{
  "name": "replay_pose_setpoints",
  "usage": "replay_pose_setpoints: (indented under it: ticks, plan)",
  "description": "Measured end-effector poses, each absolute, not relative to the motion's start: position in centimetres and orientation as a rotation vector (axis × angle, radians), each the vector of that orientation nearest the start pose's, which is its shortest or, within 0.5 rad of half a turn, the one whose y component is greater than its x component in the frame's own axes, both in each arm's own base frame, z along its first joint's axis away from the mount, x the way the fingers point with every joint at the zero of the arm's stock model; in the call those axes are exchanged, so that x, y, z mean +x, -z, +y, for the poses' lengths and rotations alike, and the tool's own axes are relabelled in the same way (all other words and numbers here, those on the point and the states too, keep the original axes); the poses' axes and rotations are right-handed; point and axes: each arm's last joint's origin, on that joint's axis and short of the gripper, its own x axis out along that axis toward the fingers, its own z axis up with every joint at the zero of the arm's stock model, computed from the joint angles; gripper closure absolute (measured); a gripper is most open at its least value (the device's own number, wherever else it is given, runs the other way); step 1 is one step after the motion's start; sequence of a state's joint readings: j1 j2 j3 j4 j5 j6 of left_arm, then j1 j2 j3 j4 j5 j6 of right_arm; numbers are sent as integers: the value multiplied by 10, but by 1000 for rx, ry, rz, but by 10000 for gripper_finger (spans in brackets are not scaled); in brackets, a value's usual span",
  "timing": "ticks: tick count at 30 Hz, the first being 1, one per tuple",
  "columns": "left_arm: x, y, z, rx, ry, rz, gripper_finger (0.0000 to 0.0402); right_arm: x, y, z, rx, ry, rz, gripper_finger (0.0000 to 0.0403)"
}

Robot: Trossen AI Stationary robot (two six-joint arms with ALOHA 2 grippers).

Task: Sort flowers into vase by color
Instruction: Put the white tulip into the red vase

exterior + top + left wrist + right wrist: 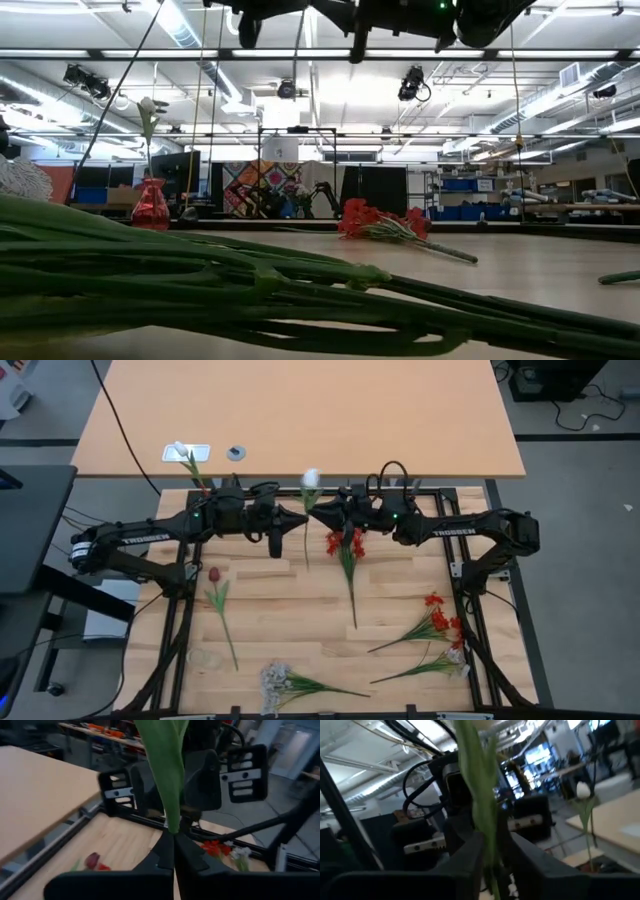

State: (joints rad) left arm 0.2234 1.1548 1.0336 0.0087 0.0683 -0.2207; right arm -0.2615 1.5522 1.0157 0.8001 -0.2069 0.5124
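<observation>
- Left end effector (297, 520): upper centre of the high view, fingers pressed together on the stalk of the white flower (310, 479); the left wrist view shows the green stalk (167, 780) pinched at the fingertips.
- Right end effector (322, 517): tip to tip with the left one, at the same stalk; fingers stand slightly apart around it in the right wrist view (492, 855).
- White flower: bloom at the table's far edge, stalk hanging down between the two end effectors.
- Red blossom cluster (345, 544): just below the end effectors, stalk running toward the frame's bottom.
- Maroon tulip bud (213, 575): left of centre, stalk slanting down.
- Red sprays (440, 618): lower right, beside a pale-bloomed stem (440, 663).
- Small white blooms (277, 682): bottom centre.
- Vase (196, 472) holding a white bloom: upper left, on the wooden work surface.
- Round grommet (236, 452): right of the vase.
- Writing: "TROSSEN" on both arms (140, 538).
</observation>
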Motion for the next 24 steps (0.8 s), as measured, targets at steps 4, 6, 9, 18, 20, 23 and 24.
replay_pose_setpoints:
  ticks: [4,6,9,18,20,23,24]
  plan:
    - [231,-376,54,-192,-277,75,400,328,-324,-90,515,-47,-174,261]
    - [219,-381,53,-165,-337,70,400,318,-327,-90,540,-23,-92,254]
    - [199,-389,50,-140,-405,59,400,298,-333,-84,557,21,30,256]
    - [173,-393,46,-118,-480,88,401,229,-366,-64,458,72,134,297]
    - [173,-393,46,-98,-481,96,401,218,-371,-59,459,60,141,301]
    - [172,-393,47,-80,-492,100,401,208,-370,-52,507,45,191,303]
    - [172,-393,47,-78,-500,103,401,205,-370,-51,541,44,208,303]
